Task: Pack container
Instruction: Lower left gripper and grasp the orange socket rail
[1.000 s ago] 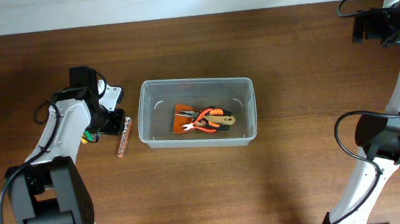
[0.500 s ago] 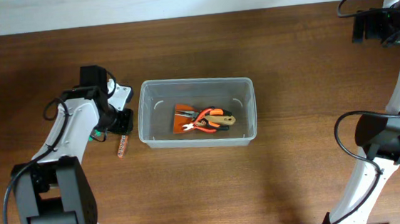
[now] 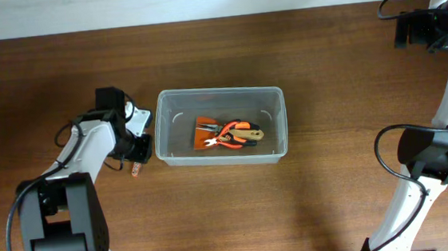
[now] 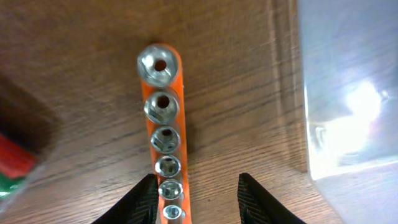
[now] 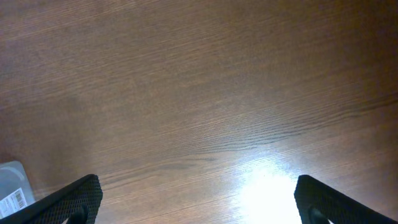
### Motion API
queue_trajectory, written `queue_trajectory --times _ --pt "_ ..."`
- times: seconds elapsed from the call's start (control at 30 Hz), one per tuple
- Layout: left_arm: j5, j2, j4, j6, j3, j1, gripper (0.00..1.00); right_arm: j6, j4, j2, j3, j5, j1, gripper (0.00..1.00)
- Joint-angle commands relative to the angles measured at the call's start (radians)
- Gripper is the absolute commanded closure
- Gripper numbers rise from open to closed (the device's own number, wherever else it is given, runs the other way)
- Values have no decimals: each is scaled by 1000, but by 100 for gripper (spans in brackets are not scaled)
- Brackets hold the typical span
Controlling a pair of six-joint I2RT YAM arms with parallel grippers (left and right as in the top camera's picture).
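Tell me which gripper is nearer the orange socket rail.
Left. The left gripper hangs open right over the socket rail, beside the container; the right gripper is far off across the table.

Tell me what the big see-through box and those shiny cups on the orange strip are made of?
The container looks like clear, slightly cloudy plastic: you can see the tools through its glossy walls. The sockets look like polished metal, silvery with bright glints. Their orange rail is probably plastic.
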Motion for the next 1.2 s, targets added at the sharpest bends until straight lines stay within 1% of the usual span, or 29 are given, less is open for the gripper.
queue_trajectory --times 0.0,0.13,0.37,0.5,0.57,0.67,0.7,0.8,0.87,1.0,1.07,1.17 --pt "3 13 30 7 -48 2 57 9 -6 -23 10 -9 -1 1" --pt "-18 13 72 -19 -76 2 57 9 -5 -23 10 -9 -1 1" --pt "-23 13 103 -19 -81 2 57 9 -6 -23 10 -9 -1 1" --pt "-65 13 118 -19 -81 2 60 9 -6 -23 10 -9 -1 1" --pt "-96 13 122 -19 -81 2 64 9 -6 -23 10 -9 -1 1" --pt "-105 13 129 -18 -81 2 83 9 -6 -23 10 -9 -1 1" --pt "-105 13 132 -19 -81 2 85 9 -6 -23 10 -9 -1 1" --pt "-105 13 140 -19 -81 2 85 9 -5 -23 10 -9 -1 1" --pt "-105 13 144 -19 -80 2 91 9 -6 -23 10 -9 -1 1" --pt "-105 13 142 -19 -66 2 94 9 -5 -23 10 -9 -1 1" --pt "-105 12 125 -19 -38 2 98 9 -6 -23 10 -9 -1 1" --pt "-106 10 76 -19 42 2 98 9 -6 -23 10 -9 -1 1"
